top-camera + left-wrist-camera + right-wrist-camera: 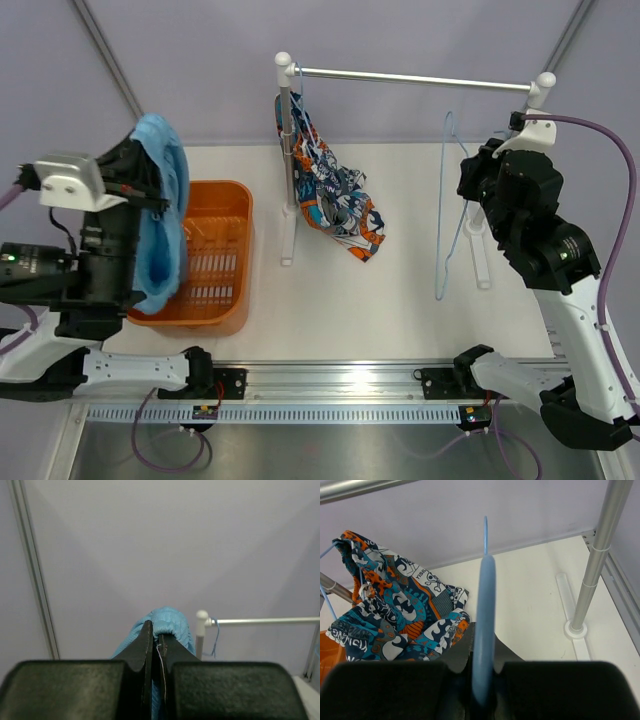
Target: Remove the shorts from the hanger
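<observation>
Closest to my left wrist camera, the left end effector (155, 632) is pressed together on a fold of the light blue shorts (172, 622), which drape from it over the orange basket (215, 184). Closest to the right wrist camera, the right end effector (483, 647) pinches the neck of the empty hanger (485, 595), which looks to be off the rod. So one pair is free and both my hands are full. The worktop (400, 300) shows bare room between the arms, and the rack (420, 80) spans its far side. The next move turns on the printed shorts (335, 200). They hang at the left end of the rod, against the rack's left upright (288, 235), on a blue wire hanger (299, 82). Their long axis runs from the rod down and out toward the near right. From the left end effector they lie to the right and a little farther back; from the right end effector they lie off to the left and ahead. The right arm is nearer, I judge. The left arm first needs to let the blue pair go into the basket below it. The upright and rod crowd the waistband, so the open approach is from the near right, over bare worktop.
</observation>
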### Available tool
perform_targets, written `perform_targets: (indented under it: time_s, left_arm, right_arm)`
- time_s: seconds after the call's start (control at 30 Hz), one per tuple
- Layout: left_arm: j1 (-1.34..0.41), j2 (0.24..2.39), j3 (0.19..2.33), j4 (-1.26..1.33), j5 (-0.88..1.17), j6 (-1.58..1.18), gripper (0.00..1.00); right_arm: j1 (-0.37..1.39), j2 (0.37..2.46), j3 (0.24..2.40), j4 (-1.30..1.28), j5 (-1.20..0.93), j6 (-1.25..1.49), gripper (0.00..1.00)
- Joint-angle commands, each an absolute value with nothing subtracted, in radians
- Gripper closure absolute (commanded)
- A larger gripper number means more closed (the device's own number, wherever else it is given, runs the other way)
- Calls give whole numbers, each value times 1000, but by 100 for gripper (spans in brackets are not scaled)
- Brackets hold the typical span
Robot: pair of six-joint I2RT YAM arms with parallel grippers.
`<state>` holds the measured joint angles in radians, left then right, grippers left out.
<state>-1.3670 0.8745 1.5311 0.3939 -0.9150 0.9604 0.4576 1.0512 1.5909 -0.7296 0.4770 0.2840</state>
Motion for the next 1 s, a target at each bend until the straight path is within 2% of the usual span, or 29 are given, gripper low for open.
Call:
perform_targets:
  time_s: [0.0,0.17,0.3,0.47,0.7,0.97]
  left_arm:
    - [-1333,809,1396,404,-986,792,100]
    - [-1191,836,1396,101,-973,537,100]
    - [-906,844,1407,-128,-806,278,100]
    - [-709,857,1405,-269,-700,36,100]
    - [-255,972,1473,-517,-314,-299,100]
    - [59,1058,1404,-623,-36,-478,100]
  right_arm:
    - [465,1043,1575,-698,465,293,100]
    - [463,1040,1566,-699,445,302,100]
    - [463,1039,1568,-706,434,302,100]
    - [463,1051,1577,-713,414,293,100]
    - [463,1065,1594,-724,407,270,100]
    - [463,1068,1594,-730,362,233,100]
